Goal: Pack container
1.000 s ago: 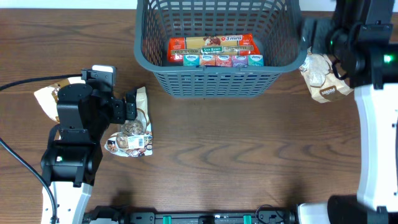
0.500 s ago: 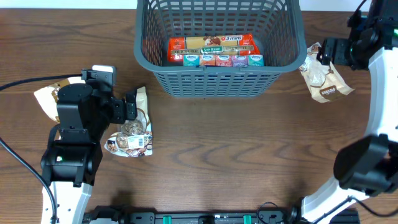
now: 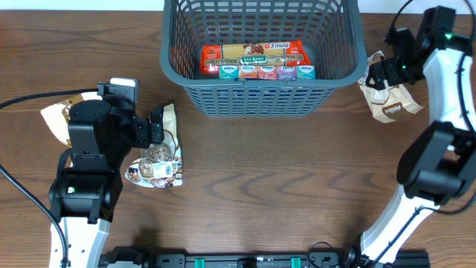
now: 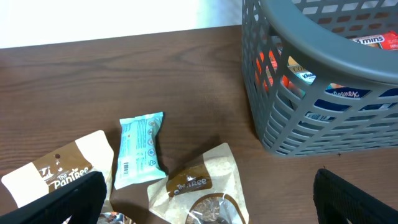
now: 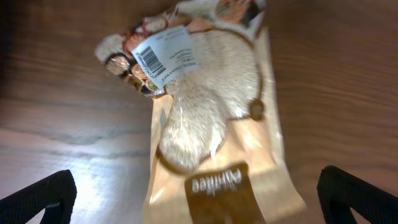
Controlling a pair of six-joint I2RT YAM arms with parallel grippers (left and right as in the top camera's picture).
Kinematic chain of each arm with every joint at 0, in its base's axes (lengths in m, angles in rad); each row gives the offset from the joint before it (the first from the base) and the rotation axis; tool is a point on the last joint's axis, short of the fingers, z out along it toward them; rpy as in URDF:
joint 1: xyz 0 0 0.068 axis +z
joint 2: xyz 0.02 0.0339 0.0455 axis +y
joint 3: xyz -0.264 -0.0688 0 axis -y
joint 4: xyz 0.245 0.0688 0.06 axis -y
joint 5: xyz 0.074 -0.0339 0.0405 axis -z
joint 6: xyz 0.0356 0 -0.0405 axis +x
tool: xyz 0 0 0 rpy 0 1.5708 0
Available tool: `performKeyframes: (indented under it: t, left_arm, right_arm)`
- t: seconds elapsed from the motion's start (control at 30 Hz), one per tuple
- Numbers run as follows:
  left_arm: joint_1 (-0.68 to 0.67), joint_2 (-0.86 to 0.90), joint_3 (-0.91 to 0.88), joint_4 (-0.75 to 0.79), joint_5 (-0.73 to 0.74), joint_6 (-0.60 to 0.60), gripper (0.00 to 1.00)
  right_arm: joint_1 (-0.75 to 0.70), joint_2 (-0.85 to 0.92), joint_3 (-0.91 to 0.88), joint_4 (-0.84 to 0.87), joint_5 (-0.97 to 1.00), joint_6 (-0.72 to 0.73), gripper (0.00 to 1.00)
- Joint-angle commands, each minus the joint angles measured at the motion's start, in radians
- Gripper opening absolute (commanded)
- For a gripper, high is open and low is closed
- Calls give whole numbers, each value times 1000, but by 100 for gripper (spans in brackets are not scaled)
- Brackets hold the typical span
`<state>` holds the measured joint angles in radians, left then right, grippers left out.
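Packing partly done — right gripper [image 5: 199,196] and left gripper [image 4: 211,202] gape empty
Container [image 3: 260,97], far side, holds several packs [image 3: 253,53]; brown packet [image 5: 211,124] under my right and packets [image 3: 160,160] by my left wait outside

Orange pack [image 3: 251,53] reads "San Remo" and "3 mins"; tan packet [image 4: 59,175] reads "The PanTree".

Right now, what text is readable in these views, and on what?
"3 mins": orange packet in the container.
"SAN REMO": same orange packet.
"Kleenex": blue pack behind the lattice.
"The PanTree": tan pouch, left wrist view.
"PanTree", upside down, blurred: windowed pouch, right wrist view.
Barcode label and light blue wrapper: print too small to read.
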<state>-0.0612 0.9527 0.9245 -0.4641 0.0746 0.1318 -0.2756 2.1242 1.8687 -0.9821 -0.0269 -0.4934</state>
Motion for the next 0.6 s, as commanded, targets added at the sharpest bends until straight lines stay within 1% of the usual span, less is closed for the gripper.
performKeyframes:
  t: [0.0,0.23,0.47,0.57]
  left_arm:
    - [-3,0,14,1,-8,6,99]
    - [-3,0,14,-9,-8,6,99]
    - [-3,0,14,-22,-8,-13,99]
    - [-3,0,14,-25,-8,-13,99]
  right_arm:
    - [1,77,-1,32,-8,-61,99]
    - [-1,185,-1,128,-8,-61,99]
    - [-16,239,-1,163,-16,-61,99]
    - [-23,251,-1,178,-31,-55,95]
